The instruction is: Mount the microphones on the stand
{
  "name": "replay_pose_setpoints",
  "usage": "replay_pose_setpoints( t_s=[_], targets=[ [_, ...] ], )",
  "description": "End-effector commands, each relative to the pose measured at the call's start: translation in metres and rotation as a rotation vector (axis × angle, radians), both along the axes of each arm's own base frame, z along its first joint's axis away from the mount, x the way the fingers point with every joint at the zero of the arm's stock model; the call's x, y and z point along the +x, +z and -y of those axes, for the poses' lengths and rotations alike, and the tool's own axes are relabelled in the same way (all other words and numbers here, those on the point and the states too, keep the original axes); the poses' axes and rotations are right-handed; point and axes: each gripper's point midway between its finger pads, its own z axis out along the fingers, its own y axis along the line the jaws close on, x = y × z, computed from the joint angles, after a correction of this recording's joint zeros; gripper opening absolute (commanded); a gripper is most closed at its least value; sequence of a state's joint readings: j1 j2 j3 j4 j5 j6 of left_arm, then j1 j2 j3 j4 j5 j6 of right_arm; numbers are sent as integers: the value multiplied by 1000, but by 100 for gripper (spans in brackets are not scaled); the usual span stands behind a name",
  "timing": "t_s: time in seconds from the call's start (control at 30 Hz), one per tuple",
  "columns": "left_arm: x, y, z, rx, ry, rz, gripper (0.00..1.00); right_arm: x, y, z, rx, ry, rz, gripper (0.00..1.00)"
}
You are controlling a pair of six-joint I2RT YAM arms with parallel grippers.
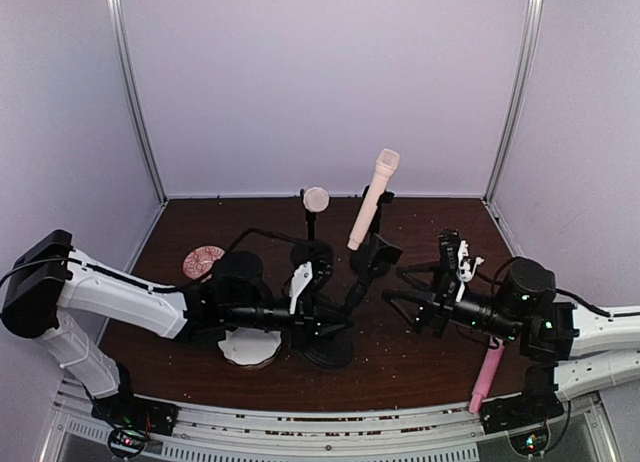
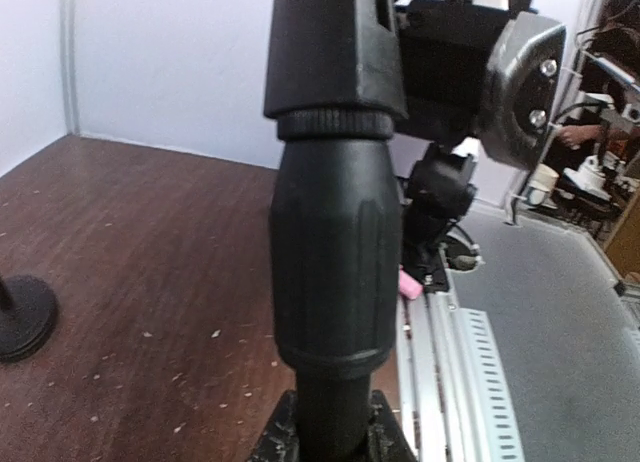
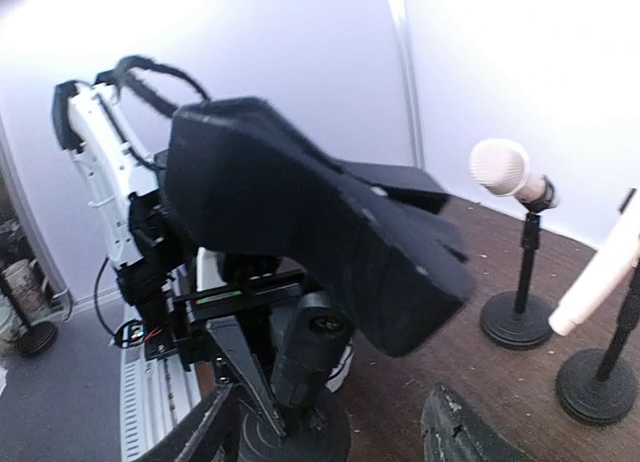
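A black stand with a round base [image 1: 328, 353] and a tilted clip [image 1: 377, 254] is at the table's middle. My left gripper [image 1: 335, 315] is shut on its pole [image 2: 335, 412], just under the ribbed collar [image 2: 335, 272]. My right gripper [image 1: 398, 285] is open just right of the clip [image 3: 320, 222], its fingers [image 3: 470, 434] spread below it with nothing between them. The pink microphone [image 1: 487, 377] lies on the table by the right arm. At the back, two pale microphones sit in their own stands: a round-headed one [image 1: 315, 199] and a long, tilted one [image 1: 373, 200].
A white disc [image 1: 250, 348] lies under the left arm and a pink patterned disc [image 1: 203, 261] sits at the left. The back stands' bases [image 3: 517, 320] are behind the clip. Enclosure walls close in the table; a metal rail [image 1: 330, 422] runs along the near edge.
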State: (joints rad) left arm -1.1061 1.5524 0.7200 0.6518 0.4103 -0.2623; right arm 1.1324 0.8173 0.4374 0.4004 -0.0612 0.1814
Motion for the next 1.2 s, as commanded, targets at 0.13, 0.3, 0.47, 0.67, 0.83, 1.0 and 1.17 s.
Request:
replay_pose_setpoints(
  t_s=[0.13, 0.3, 0.47, 0.67, 0.83, 1.0, 1.17],
  targets=[
    [-42, 68, 19, -257, -295, 4, 0, -28, 12, -25, 40, 207, 61, 62],
    [-45, 70, 21, -253, -308, -3, 0, -28, 17, -34, 54, 236, 62, 51],
    [-41, 68, 22, -239, -284, -3, 0, -30, 15, -41, 58, 263, 48, 30],
    [-29, 61, 24, -208, -215, 3, 0, -27, 18, -37, 86, 236, 41, 13],
    [19, 46, 22, -114, 137, 51, 0, 12, 4, -29, 56, -35, -43, 0],
    [42, 37, 18, -82, 306, 45, 4, 28, -4, -20, 23, -203, -51, 0],
    [49, 33, 0, -81, 381, 64, 62, 39, -1, -3, 22, -304, -16, 0]
  ],
)
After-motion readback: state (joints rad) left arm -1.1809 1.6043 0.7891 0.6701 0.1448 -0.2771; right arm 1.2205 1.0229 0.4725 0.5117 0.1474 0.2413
